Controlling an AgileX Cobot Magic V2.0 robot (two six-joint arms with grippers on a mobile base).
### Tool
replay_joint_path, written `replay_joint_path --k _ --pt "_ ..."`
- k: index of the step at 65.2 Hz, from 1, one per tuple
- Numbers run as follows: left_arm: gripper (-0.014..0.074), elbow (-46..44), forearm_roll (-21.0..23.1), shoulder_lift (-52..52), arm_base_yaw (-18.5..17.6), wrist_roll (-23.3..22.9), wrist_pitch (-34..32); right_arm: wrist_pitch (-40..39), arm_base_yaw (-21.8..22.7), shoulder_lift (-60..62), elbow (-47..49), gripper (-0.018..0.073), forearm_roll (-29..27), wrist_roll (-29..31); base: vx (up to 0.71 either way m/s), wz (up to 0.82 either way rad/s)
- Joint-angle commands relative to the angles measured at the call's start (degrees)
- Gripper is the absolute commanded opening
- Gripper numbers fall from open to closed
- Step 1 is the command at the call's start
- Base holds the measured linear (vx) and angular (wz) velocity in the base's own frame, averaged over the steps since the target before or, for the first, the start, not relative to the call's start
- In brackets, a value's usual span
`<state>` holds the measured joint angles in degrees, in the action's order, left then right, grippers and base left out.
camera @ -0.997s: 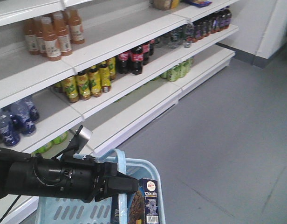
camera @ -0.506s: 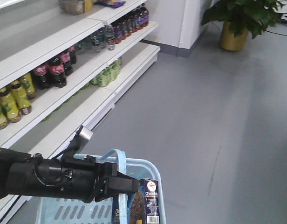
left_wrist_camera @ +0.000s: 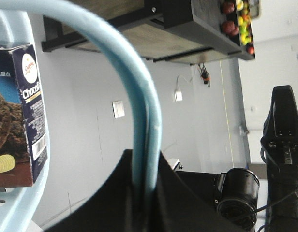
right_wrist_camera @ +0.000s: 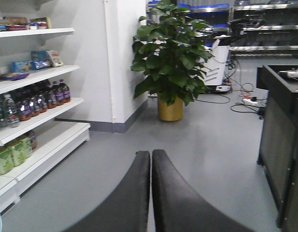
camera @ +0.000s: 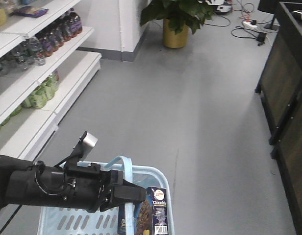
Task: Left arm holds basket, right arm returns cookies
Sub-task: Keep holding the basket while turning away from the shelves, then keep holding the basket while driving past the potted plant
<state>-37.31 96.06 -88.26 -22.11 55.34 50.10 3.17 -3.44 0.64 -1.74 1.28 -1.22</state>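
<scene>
Light blue plastic fills the bottom left of the front view. The slotted basket (camera: 72, 223) hangs by its curved hoop handle (camera: 120, 164) from the left arm (camera: 43, 188), which reaches in from the left edge of the frame. The left gripper (camera: 127, 193) is clamped on that handle. In the left wrist view the hoop (left_wrist_camera: 139, 96) runs down into the black jaws and sits pinched between them at the bottom centre (left_wrist_camera: 141, 191).

The cookies (camera: 156, 211) stand upright inside the basket, against its right-hand rim (camera: 166, 196) at the bottom middle of the front view. They are just beside the gripper's tip, though whether the two touch cannot be told. The navy box shows again at the left edge of the left wrist view (left_wrist_camera: 21, 111).

The right gripper (right_wrist_camera: 150, 186) rises from the bottom centre of its own view, its two dark fingers (right_wrist_camera: 134, 193) pressed flat against each other along a thin seam. Beyond it lies grey floor (right_wrist_camera: 221, 140). A potted plant (right_wrist_camera: 171, 53) stands at the upper middle, white shelves (right_wrist_camera: 47, 101) with bottles are on the left, and a dark cabinet (right_wrist_camera: 277, 145) is on the right.
</scene>
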Motion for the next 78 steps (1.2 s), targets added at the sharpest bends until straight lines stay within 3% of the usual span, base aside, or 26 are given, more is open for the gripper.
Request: replay_joint_path --k 1,39,78 --pt "-0.0006 -1.4 5.5 2.6 -0.2 0.7 4.1 -4.3 0.0 0.6 0.0 -0.0008 0.5 0.1 0.14 -0.53" --pt "-0.0006 -1.4 5.5 2.6 -0.2 0.7 4.1 -4.3 0.0 0.6 0.0 -0.0008 0.5 0.1 0.14 -0.4" --pt "-0.0006 -1.4 5.5 2.6 -0.2 0.7 4.1 -4.3 0.0 0.6 0.0 -0.0008 0.5 0.1 0.23 0.0"
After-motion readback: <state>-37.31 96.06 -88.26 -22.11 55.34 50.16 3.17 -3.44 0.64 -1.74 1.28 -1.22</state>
